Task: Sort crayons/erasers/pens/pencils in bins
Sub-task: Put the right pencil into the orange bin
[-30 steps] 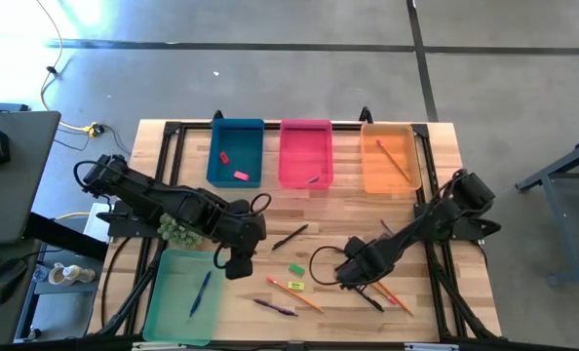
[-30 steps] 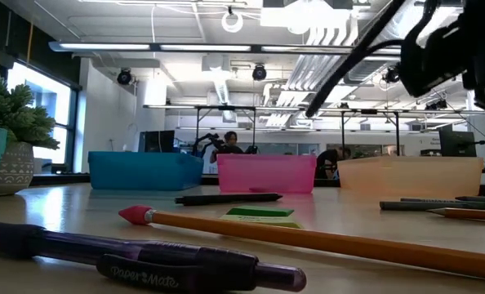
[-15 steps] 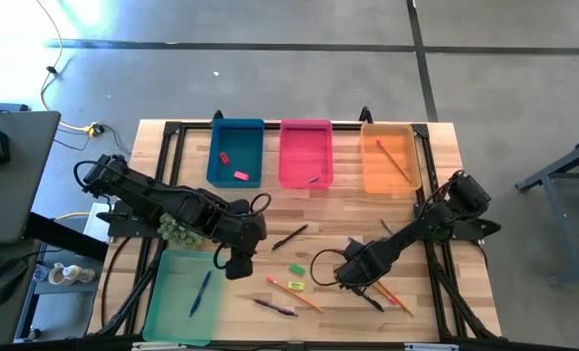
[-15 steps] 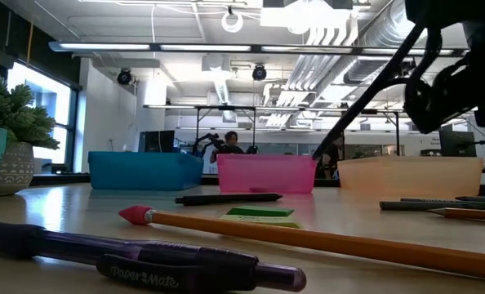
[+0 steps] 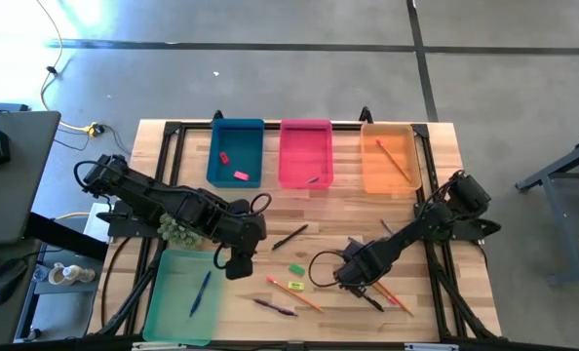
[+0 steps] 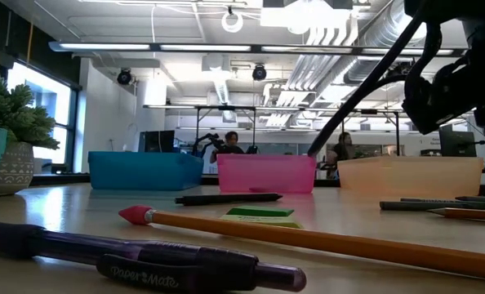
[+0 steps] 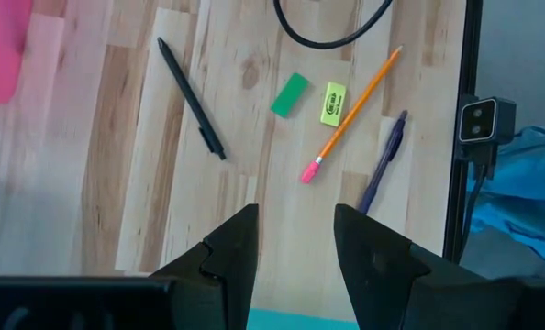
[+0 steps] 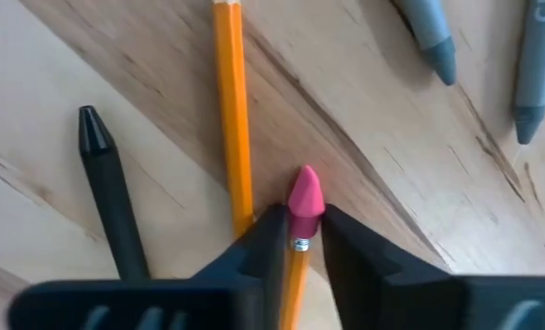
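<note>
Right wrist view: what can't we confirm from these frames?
- Right gripper: fingers close around a pencil at its pink end; its shaft is hidden below them, so a lift is unconfirmed.
- High view: that grip is covered by the right arm's own body.
- Low view: bin contents are hidden behind the walls of the blue bin, pink bin and orange bin.
- Grey crayons: cut off by the wrist picture's edge.

Right tool [image 8: 295,240] is closing on pencil [image 8: 296,249]
</note>
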